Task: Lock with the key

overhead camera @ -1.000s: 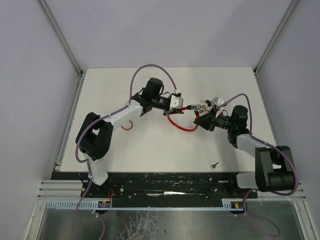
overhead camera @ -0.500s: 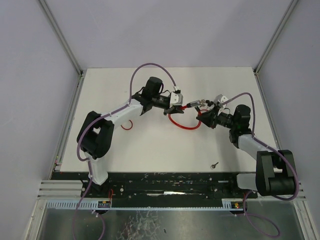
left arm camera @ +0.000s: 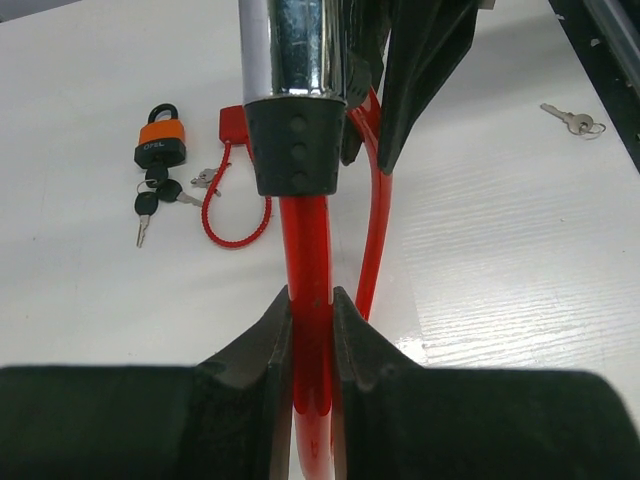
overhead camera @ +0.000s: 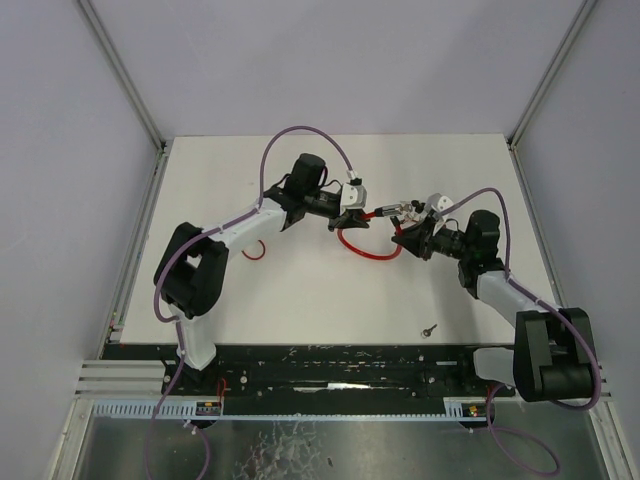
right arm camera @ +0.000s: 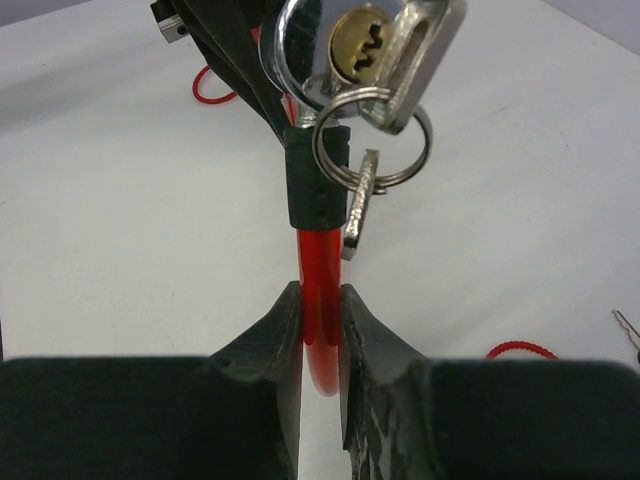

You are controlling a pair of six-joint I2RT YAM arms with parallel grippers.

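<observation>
On your left, the left gripper (left arm camera: 311, 312) is clenched on the red cable (left arm camera: 310, 250) just below the chrome lock body (left arm camera: 293, 50), held above the table (overhead camera: 300, 290). An orange padlock (left arm camera: 160, 140) with keys lies beside a thin red loop (left arm camera: 235, 225). To the right, the right gripper (right arm camera: 320, 305) pinches the same cable, and a key (right arm camera: 358, 205) dangles under the brass keyway (right arm camera: 358, 40). Another key (overhead camera: 429, 328) lies near the front edge.
</observation>
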